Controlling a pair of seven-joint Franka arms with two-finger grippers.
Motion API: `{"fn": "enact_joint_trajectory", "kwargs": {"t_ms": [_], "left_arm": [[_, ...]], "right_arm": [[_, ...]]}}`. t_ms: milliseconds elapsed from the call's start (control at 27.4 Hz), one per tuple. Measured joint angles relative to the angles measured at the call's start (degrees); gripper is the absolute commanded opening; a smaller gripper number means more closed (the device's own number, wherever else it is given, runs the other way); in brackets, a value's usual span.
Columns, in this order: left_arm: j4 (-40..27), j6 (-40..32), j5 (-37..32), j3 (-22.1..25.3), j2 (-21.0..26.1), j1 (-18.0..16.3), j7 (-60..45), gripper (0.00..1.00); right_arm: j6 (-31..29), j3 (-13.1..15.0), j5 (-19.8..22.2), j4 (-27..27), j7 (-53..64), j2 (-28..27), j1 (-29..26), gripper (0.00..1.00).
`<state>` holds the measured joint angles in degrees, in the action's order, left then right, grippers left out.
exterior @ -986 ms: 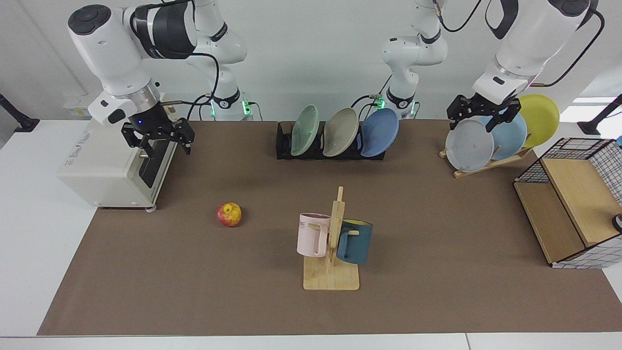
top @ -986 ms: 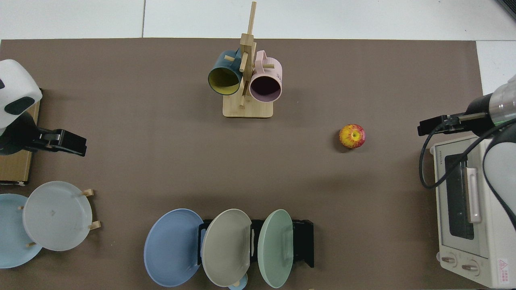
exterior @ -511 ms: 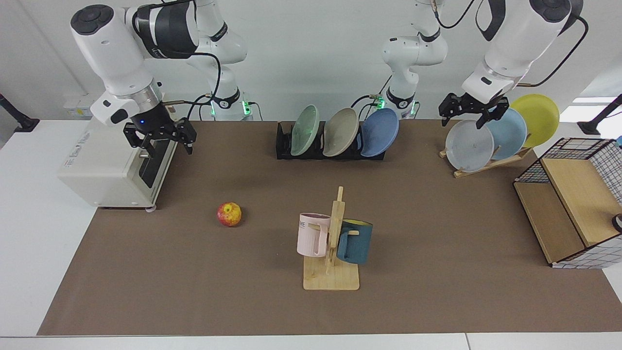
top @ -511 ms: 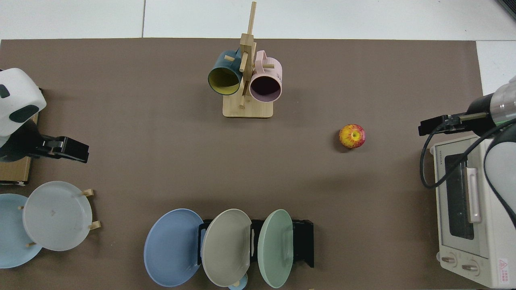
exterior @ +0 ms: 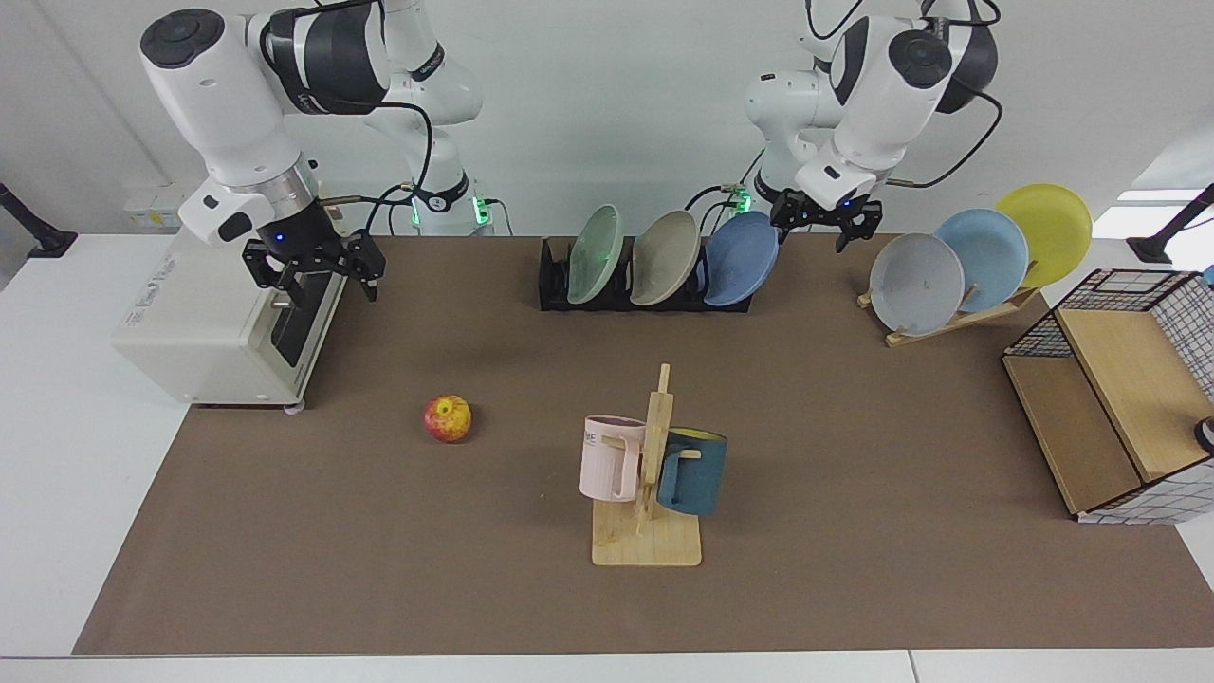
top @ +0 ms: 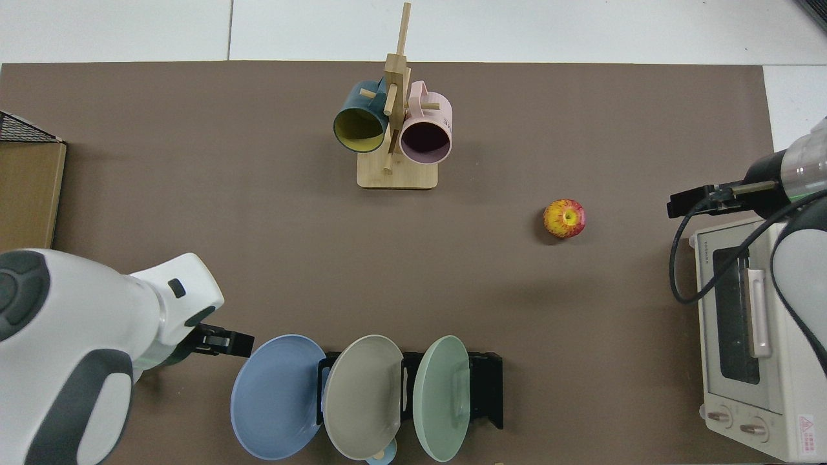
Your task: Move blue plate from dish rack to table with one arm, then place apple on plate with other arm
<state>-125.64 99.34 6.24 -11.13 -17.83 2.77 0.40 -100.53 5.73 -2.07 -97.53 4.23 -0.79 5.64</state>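
Movement is the big news: over the last second the left arm swung away from the wooden plate stand and its left gripper now hangs just beside the blue plate, off the plate's outer edge and a bit above its rim. Fingers look spread, nothing between them. I'd read that as lining up for the plate grab, so step one is only starting.

Blue plate hasn't budged, leaning in the end slot of the dish rack, the slot nearest that gripper. Grey and green plates sit further down the rack from it.

Right gripper barely moved. It waits in front of the toaster oven, fingers apart and empty. The apple lies on the table below and off to one side of it, well apart.

Facing view shows the left gripper's height against the plate rim. Top view shows what that one can't: a small gap remains between fingertips and plate edge, no contact yet. Apple there sits well clear of the right gripper.
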Motion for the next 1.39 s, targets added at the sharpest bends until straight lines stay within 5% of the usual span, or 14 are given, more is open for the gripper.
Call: {"fn": "enact_joint_trajectory", "kwargs": {"t_ms": [621, 913, 1096, 1242, 1388], "left_arm": [[-13.8, 5.5, 0.2, -6.5, -2.6, 0.0, -1.9, 0.97], [-14.0, 2.8, 1.5, -6.6, -3.0, 0.0, -3.8, 0.62], [-14.0, 2.8, 3.0, -6.9, -3.2, 0.0, -4.3, 0.25], [-14.0, 2.8, 3.1, -7.2, -3.3, 0.0, -4.5, 0.10], [-13.7, 2.8, 3.3, -7.7, -3.5, 0.0, -4.6, 0.09]], "right_arm": [[-3.8, -0.8, 0.0, -0.2, -5.8, -0.9, 3.4, 1.00], [-7.2, -0.8, 0.0, -0.5, -8.7, -4.0, 4.8, 1.00], [-8.9, -0.8, 0.0, -1.0, -11.0, -6.0, 6.4, 1.00], [-11.9, -0.8, 0.0, -3.0, -12.0, -7.4, 7.2, 1.00], [-15.7, -0.8, 0.0, -6.1, -13.1, -8.4, 7.6, 1.00]]}}
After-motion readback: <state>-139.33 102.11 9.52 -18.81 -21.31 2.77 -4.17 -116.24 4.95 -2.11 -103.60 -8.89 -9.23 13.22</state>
